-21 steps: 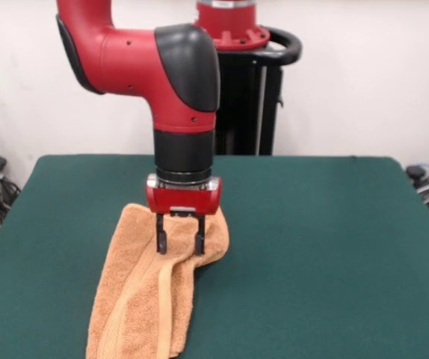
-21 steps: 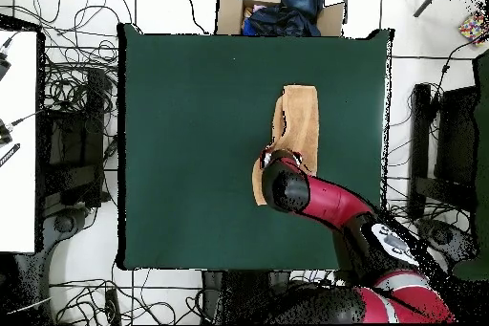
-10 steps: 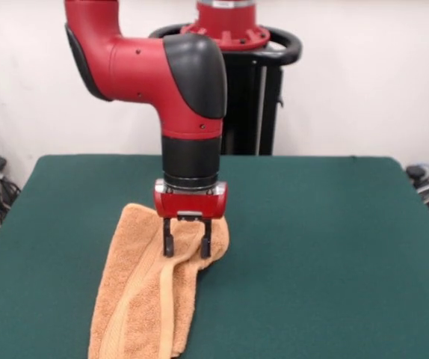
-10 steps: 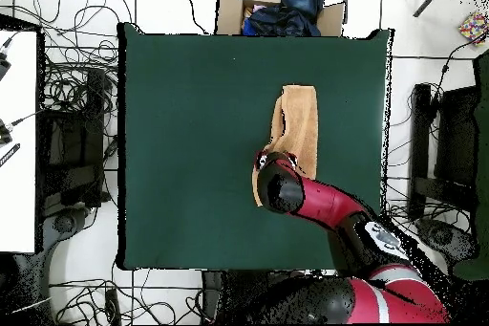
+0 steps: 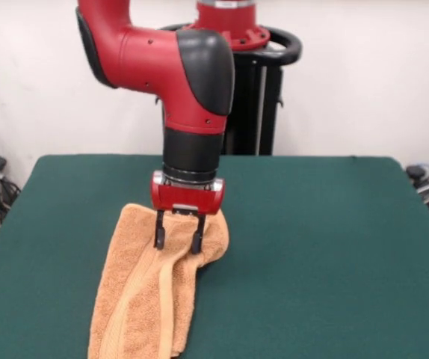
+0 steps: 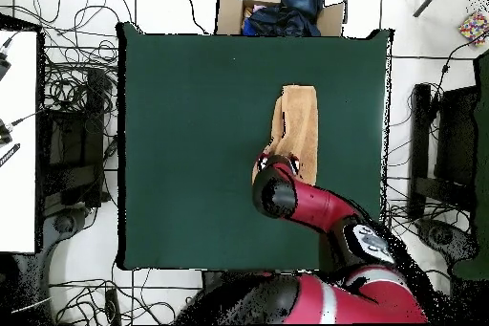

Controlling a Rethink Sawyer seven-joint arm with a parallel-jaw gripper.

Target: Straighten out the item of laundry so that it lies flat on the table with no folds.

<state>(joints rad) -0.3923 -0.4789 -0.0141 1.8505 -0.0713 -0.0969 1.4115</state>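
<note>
The item of laundry [image 5: 143, 292] is an orange-tan towel, folded lengthwise into a long strip with a smoother woven band running along it. It lies on the dark green table [image 5: 326, 254], from the middle toward the front left edge. In the overhead view the towel [image 6: 298, 121] shows as a narrow strip right of centre, its near end hidden under the arm. My gripper [image 5: 176, 239] hangs open just above the towel's far end, its two dark fingers apart with nothing between them.
A cardboard box with dark clothes [image 6: 282, 7] stands beyond the table's far edge in the overhead view. Cables cover the floor around the table. A white desk [image 6: 17, 141] is at the left.
The gripper has stayed in nearly the same place above the towel's far end. The arm's upper links have swung. The towel has not visibly moved.
</note>
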